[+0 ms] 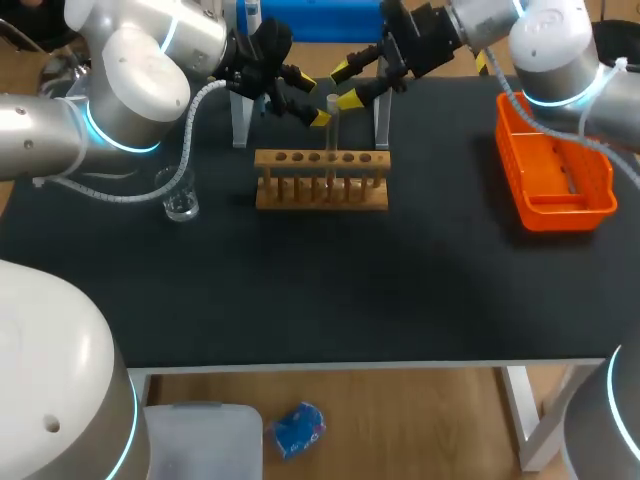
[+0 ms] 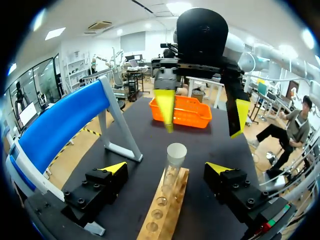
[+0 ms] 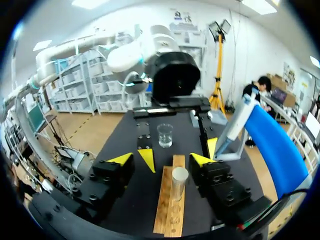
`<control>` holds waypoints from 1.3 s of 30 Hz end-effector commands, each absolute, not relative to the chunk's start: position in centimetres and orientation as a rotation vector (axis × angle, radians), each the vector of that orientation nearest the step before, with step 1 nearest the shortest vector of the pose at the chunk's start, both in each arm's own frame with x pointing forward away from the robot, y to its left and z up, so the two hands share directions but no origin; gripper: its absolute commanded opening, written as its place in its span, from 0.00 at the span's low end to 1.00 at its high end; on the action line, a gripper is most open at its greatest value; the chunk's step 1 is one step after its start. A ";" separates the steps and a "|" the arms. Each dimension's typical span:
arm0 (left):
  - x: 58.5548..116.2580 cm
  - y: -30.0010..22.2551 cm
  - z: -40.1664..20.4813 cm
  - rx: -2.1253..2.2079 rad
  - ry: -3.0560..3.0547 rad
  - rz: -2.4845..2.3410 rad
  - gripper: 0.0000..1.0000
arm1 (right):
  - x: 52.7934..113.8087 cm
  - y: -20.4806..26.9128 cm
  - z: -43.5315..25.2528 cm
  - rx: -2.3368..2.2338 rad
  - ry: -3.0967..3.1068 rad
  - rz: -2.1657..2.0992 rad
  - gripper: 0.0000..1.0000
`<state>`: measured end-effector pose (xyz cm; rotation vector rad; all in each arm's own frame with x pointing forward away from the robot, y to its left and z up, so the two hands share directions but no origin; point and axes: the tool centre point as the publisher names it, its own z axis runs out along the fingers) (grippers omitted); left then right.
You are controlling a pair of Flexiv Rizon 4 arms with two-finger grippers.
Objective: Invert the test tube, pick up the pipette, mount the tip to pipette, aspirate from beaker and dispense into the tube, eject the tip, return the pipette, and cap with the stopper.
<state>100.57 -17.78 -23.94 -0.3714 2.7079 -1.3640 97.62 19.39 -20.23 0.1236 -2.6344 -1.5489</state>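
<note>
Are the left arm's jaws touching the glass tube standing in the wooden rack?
Apart. The left wrist view shows the test tube standing between the left gripper's open jaws, with a gap on each side.

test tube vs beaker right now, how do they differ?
The test tube is tall and narrow; the beaker is short and wide. The test tube stands in the wooden rack; the beaker sits on the table beside it. Both are clear and upright.
</note>
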 end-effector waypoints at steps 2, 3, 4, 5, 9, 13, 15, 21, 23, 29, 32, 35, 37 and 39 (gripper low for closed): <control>100.7 -17.8 -23.9 -0.371 2.715 -1.361 1.00 | 97.6 18.9 -20.8 0.124 -2.616 -1.578 0.00; 100.7 -17.8 -23.9 -0.371 2.715 -1.361 1.00 | 97.6 18.9 -20.8 0.124 -2.616 -1.578 0.00; 100.7 -17.8 -23.9 -0.371 2.715 -1.361 1.00 | 97.6 18.9 -20.8 0.124 -2.616 -1.578 0.00; 100.7 -17.8 -23.9 -0.371 2.715 -1.361 1.00 | 97.6 18.9 -20.8 0.124 -2.616 -1.578 0.00; 100.7 -17.8 -23.9 -0.371 2.715 -1.361 1.00 | 97.6 18.9 -20.8 0.124 -2.616 -1.578 0.00; 100.7 -17.8 -23.9 -0.371 2.715 -1.361 1.00 | 97.6 18.9 -20.8 0.124 -2.616 -1.578 0.00; 100.7 -17.8 -23.9 -0.371 2.715 -1.361 1.00 | 97.6 18.9 -20.8 0.124 -2.616 -1.578 0.00; 100.7 -17.8 -23.9 -0.371 2.715 -1.361 1.00 | 97.9 19.0 -21.0 0.166 -2.558 -1.622 0.00; 100.7 -17.8 -23.9 -0.371 2.715 -1.361 1.00 | 98.1 19.1 -21.2 0.193 -2.529 -1.651 0.00; 100.7 -17.8 -23.9 -0.371 2.715 -1.361 1.00 | 98.2 19.6 -21.2 0.280 -2.438 -1.753 0.00; 100.7 -17.8 -23.9 -0.371 2.715 -1.361 1.00 | 98.1 19.8 -21.1 0.321 -2.389 -1.809 0.00; 100.7 -17.8 -23.9 -0.371 2.715 -1.361 1.00 | 98.0 19.9 -21.0 0.352 -2.333 -1.869 0.00; 100.7 -17.8 -23.9 -0.371 2.715 -1.361 1.00 | 98.0 20.0 -21.0 0.364 -2.306 -1.897 0.00; 100.7 -17.8 -23.9 -0.371 2.715 -1.361 1.00 | 98.0 20.1 -20.9 0.366 -2.283 -1.922 0.00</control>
